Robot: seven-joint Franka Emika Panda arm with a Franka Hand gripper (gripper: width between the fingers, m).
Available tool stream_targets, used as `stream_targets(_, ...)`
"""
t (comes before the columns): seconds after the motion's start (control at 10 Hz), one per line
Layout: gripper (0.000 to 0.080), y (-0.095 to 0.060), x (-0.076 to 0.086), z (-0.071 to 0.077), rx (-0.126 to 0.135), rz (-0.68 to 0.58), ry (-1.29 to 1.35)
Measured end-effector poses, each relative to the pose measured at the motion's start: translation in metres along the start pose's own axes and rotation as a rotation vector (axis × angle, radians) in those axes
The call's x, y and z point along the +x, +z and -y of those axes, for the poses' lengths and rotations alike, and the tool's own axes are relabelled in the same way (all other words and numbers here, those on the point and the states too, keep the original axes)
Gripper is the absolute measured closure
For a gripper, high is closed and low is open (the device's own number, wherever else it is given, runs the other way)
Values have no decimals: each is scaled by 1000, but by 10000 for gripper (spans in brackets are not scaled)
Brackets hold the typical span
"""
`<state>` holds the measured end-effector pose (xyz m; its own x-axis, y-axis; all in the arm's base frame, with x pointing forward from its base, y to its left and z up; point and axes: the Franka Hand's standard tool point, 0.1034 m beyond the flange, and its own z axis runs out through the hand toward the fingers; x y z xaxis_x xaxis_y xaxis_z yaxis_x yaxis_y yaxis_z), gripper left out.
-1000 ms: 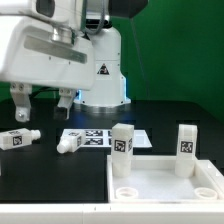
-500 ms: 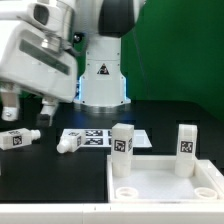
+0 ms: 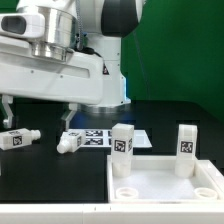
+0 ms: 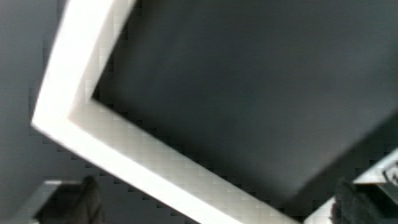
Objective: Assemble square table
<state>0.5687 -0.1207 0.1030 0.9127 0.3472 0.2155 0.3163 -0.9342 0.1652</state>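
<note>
Gripper (image 3: 36, 113) spread wide, empty, hovering over the first loose leg (image 3: 18, 138) and the second loose leg (image 3: 68, 143) lying beside the marker board (image 3: 97, 135), panel (image 3: 165, 190) with two upright legs (image 3: 122, 148) at the exterior view's right; risk: a skewed descent knocks a lying leg and it rolls off.

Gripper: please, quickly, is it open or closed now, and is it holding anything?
Gripper: open, with the jaws wide apart and nothing held between them.

Black table (image 3: 170, 115), marker board (image 3: 100, 135), square panel (image 3: 160, 190), four legs (image 3: 17, 138) (image 3: 70, 143)
</note>
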Motion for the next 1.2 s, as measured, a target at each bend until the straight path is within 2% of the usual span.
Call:
stream_targets(0.1, 150, 1, 1, 10, 18, 12, 119)
stream_targets(0.2, 150, 2, 1, 14, 23, 13, 198)
stream_targets(0.5, 150, 3, 0, 14, 27, 13, 281)
stream_targets(0.6, 150, 6, -14, 12, 53, 60, 348)
stream_targets(0.8, 150, 3, -50, 25, 133, 180, 419)
stream_targets(0.9, 150, 0, -56, 34, 164, 223, 420)
stream_targets(1.0, 150, -1, -45, 33, 141, 191, 414)
stream_targets(1.2, 150, 1, -47, 34, 144, 195, 410)
